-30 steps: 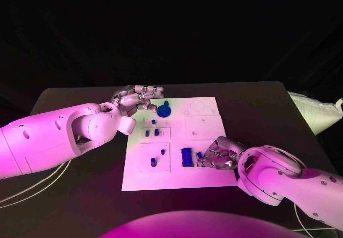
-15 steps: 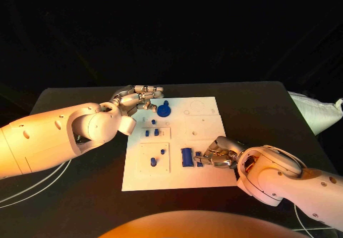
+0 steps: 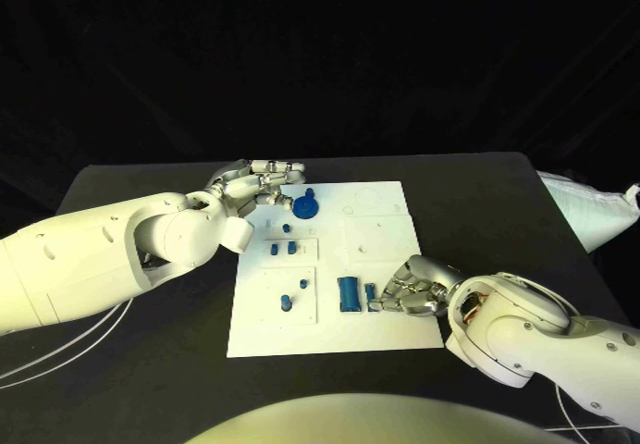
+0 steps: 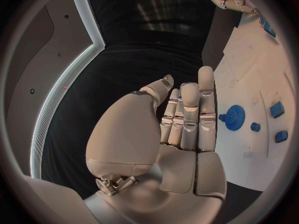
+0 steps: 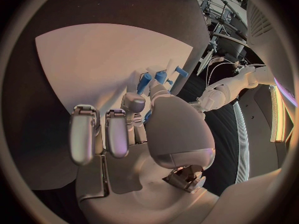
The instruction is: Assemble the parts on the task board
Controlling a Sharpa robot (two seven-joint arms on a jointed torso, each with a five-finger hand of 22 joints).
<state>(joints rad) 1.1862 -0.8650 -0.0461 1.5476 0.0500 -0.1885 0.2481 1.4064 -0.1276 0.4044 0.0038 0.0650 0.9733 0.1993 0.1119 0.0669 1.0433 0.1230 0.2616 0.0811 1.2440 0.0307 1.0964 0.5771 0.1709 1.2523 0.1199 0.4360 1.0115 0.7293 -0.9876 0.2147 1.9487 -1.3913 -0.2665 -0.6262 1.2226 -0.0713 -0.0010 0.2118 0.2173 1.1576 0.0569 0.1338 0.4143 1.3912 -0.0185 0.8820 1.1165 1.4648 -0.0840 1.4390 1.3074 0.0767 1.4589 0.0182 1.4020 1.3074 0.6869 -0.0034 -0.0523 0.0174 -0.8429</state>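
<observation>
Nearest the robot, at the near right part of the white task board [image 3: 334, 277], the right hand [image 3: 416, 289] rests with its fingers curled down beside a long blue bar [image 3: 348, 293] and a small blue piece [image 3: 370, 296]. Whether the fingers grip that small piece or only touch it cannot be told; the right wrist view shows blue parts just past the fingertips [image 5: 145, 82], but the contact itself is hidden.

Left of the bar, two small blue pieces [image 3: 289, 300] sit in a square section of the board. A little farther, a pair of short blue pegs [image 3: 281, 248] stands in another square section, with a single small peg [image 3: 287, 227] beyond them.

Farthest away, a blue gear [image 3: 307, 206] lies near the board's far left corner. The left hand [image 3: 256, 183] is held still just beside it, well above the board's edge, fingers straight and close together, holding nothing.

Judging from this, several pieces seem seated already, while the outlines on the right half of the board look unfilled, so a good share of the assembly appears left to do.
</observation>
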